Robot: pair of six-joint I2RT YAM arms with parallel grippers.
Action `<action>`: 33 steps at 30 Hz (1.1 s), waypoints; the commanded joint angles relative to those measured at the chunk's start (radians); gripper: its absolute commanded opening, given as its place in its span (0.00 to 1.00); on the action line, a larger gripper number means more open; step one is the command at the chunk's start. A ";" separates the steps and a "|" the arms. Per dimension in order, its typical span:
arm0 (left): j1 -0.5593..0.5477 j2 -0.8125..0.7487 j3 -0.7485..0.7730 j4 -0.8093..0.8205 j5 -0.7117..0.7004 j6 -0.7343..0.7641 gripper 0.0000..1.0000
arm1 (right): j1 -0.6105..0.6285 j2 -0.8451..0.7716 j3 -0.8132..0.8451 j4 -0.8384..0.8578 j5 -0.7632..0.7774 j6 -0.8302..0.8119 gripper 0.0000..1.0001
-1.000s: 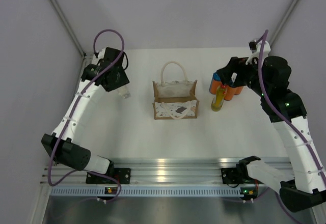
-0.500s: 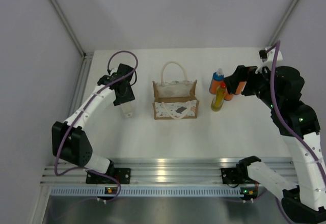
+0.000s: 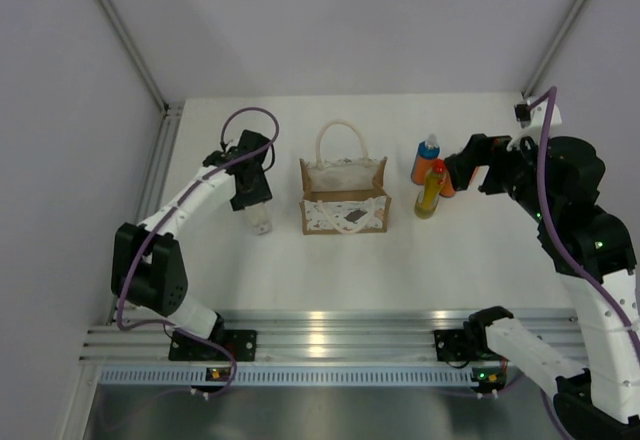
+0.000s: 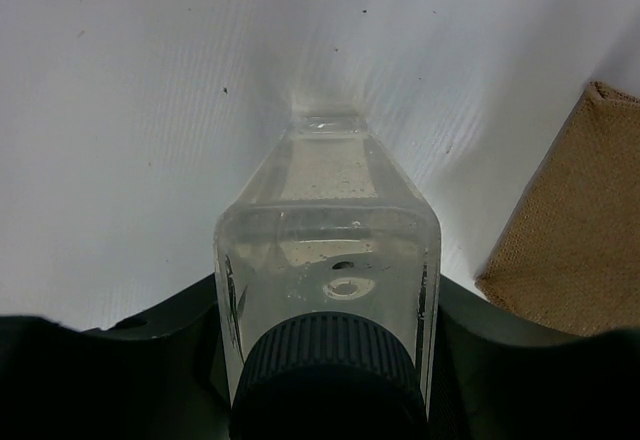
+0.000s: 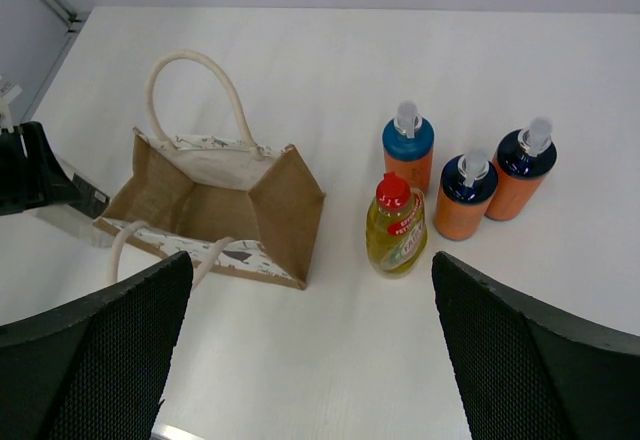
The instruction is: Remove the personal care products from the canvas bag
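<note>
My left gripper (image 3: 253,203) is shut on the clear bottle (image 4: 328,222) just below its dark grey cap (image 4: 325,375), left of the canvas bag (image 3: 343,203). The bottle's base is at the table; I cannot tell if it touches. The bag (image 5: 215,200) stands open with its inside bare. To its right stand the yellow red-capped bottle (image 5: 396,230), an orange blue-capped bottle (image 5: 408,152) and two orange dark-capped bottles (image 5: 464,200). My right gripper (image 5: 312,360) hangs open above the table, near of these bottles, with nothing between its fingers.
The bag's rope handle (image 3: 340,135) lies toward the back wall. Grey walls close the table at the back and sides. An aluminium rail (image 3: 330,335) with the arm bases runs along the near edge.
The left gripper lowered the clear bottle, close to the bag's left side. The right gripper opened wide and drew back to the right.
</note>
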 commanded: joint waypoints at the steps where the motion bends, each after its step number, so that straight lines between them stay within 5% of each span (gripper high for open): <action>1: 0.000 -0.020 0.013 0.086 -0.007 -0.012 0.41 | 0.008 -0.008 0.033 -0.026 0.011 -0.001 0.99; 7: 0.000 -0.012 0.025 0.084 0.008 -0.004 0.89 | 0.008 -0.009 0.037 -0.026 0.011 0.000 0.99; 9: 0.000 -0.021 0.033 0.086 0.012 -0.004 0.96 | 0.008 -0.006 0.040 -0.027 0.011 -0.001 0.99; 21: 0.002 -0.145 0.171 -0.038 -0.001 0.097 0.98 | 0.008 -0.004 0.033 -0.033 0.060 -0.021 0.99; 33: 0.000 -0.337 0.218 -0.219 -0.166 0.193 0.98 | 0.008 -0.049 -0.027 -0.041 0.151 -0.033 1.00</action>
